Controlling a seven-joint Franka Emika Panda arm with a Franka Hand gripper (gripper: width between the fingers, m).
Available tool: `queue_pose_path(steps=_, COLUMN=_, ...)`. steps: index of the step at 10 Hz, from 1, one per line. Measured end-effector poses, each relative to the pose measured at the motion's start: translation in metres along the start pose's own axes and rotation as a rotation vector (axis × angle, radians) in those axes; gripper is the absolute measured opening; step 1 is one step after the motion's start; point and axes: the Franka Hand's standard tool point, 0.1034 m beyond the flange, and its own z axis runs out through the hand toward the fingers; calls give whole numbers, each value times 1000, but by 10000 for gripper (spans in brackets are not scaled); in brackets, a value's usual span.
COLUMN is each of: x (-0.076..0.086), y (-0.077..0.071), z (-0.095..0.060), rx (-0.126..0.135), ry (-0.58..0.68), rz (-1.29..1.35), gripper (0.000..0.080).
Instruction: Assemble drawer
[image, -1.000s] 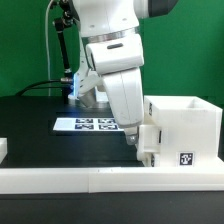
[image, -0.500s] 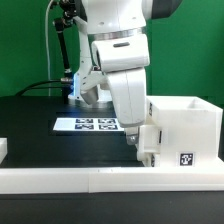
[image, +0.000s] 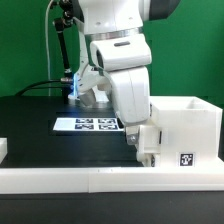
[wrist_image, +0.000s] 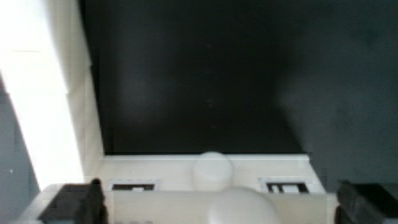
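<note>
You are watching the gripper (image: 146, 152) working low against the drawer casing (image: 185, 130), which is sitting by the front rail (image: 100, 178) at the exterior view's right; its jaws are standing wide, gripping nothing; push slowly, keeping the casing square against the rail

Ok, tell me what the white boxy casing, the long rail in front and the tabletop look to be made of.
Casing: likely moulded plastic, matte white, with uniform smooth walls and a printed square tag. Rail: apparently the same white plastic, smooth with a faint seam. Tabletop: black and matte, showing no glare; whether cloth or a coated board is unclear.
</note>
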Motion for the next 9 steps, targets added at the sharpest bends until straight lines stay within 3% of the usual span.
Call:
queue_pose_path(steps=2, x=4, y=-2, z=4, rx=5, ry=2, rz=-65, gripper=649)
queue_pose_path(steps=9, x=6, y=-2, z=5, rx=6, ry=-9, rz=86, gripper=649)
